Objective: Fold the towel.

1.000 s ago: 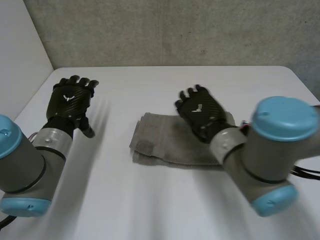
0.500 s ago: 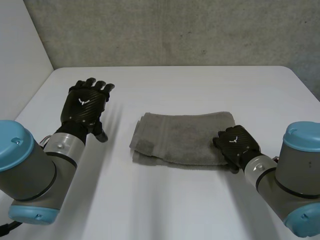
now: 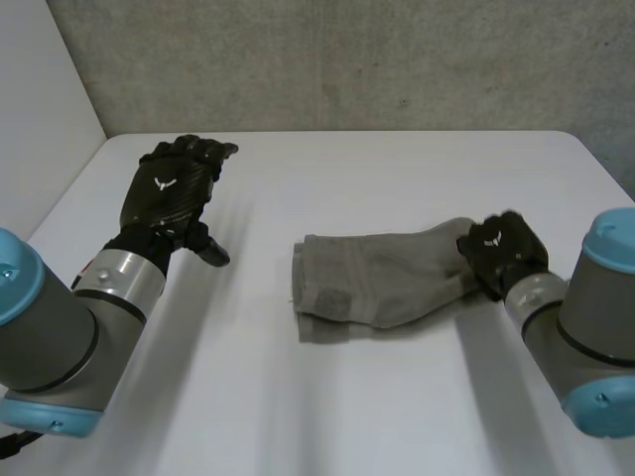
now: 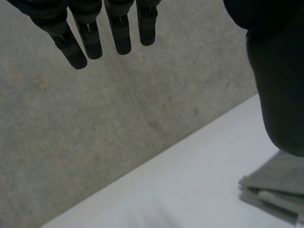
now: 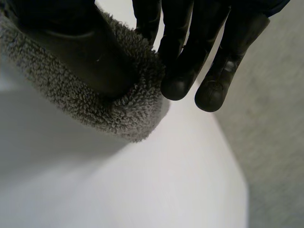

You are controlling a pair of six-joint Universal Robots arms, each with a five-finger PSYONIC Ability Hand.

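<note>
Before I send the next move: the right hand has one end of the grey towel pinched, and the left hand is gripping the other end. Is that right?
Not quite. The right hand does pinch one end of the towel, but the left hand grips nothing. The left wrist view shows its fingers straight and open, with the towel lying apart from them.
</note>
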